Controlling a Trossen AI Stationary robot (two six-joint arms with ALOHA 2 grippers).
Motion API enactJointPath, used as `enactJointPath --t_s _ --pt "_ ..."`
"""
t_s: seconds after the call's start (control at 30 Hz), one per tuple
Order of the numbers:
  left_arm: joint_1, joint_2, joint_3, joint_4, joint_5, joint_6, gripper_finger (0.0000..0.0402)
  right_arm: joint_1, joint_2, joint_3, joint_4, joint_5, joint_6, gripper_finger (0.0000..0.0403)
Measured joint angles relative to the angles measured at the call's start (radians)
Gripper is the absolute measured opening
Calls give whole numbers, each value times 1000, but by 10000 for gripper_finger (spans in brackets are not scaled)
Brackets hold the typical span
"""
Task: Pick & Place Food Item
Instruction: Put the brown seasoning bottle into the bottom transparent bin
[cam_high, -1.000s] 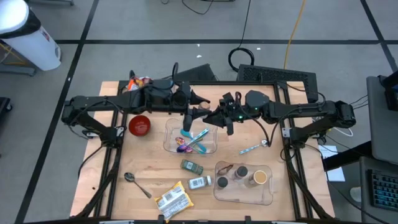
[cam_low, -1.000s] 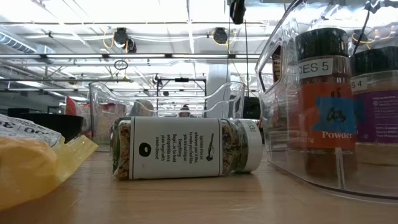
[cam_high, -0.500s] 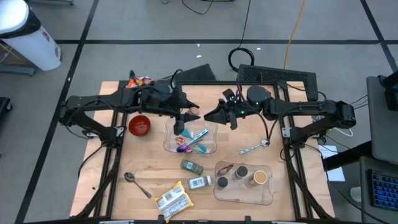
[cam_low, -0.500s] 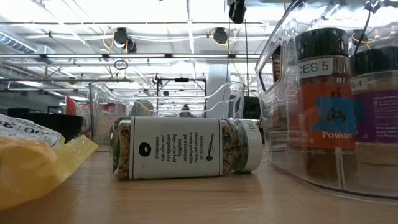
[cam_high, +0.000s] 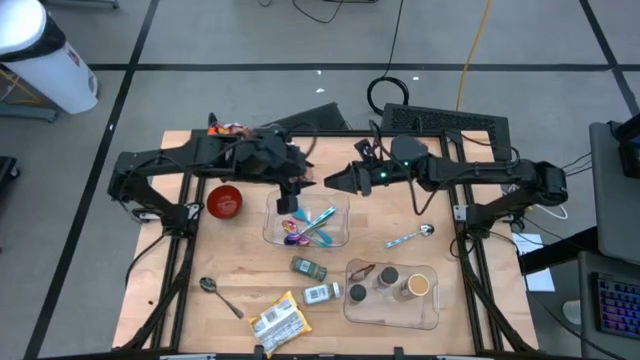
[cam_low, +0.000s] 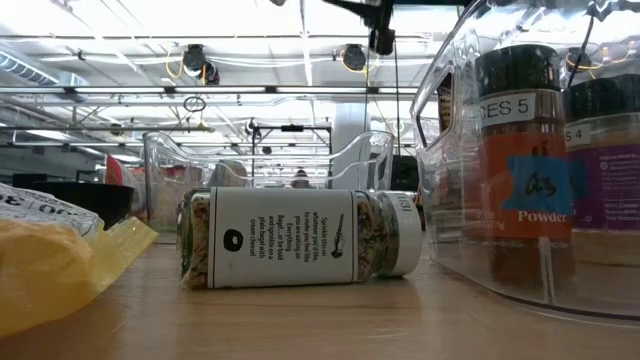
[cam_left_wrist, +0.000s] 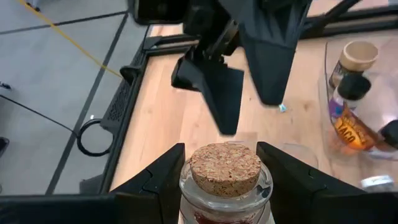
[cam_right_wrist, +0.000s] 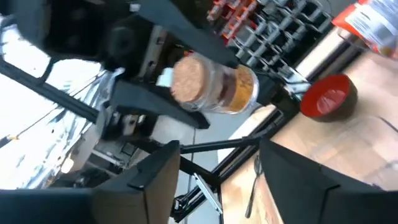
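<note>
The left hand (cam_left_wrist: 225, 186) gripped one cork-stoppered jar (cam_left_wrist: 225, 180), upright between its fingers, above the far rim of the clear bin (cam_high: 270, 236) at mid-bench. The right hand (cam_high: 335, 181), just beside it and apart from the jar, stood open and empty, so the left arm was nearer. On the bench lay two loose spice jars and two spoons.

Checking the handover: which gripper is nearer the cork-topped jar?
Left. The left gripper is clamped on the jar; the right gripper is open beside it, apart.
</note>
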Motion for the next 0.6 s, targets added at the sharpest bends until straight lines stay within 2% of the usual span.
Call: enactJointPath --t_s 0.27,0.43,0.6 --pt "-6 164 199 -237 -1 13 179 0 73 0 71 0 52 268" --pt "-6 230 297 -317 -1 14 179 2 99 0 108 22 86 274" --pt "-6 251 317 -321 14 19 179 3 97 0 143 64 87 269"
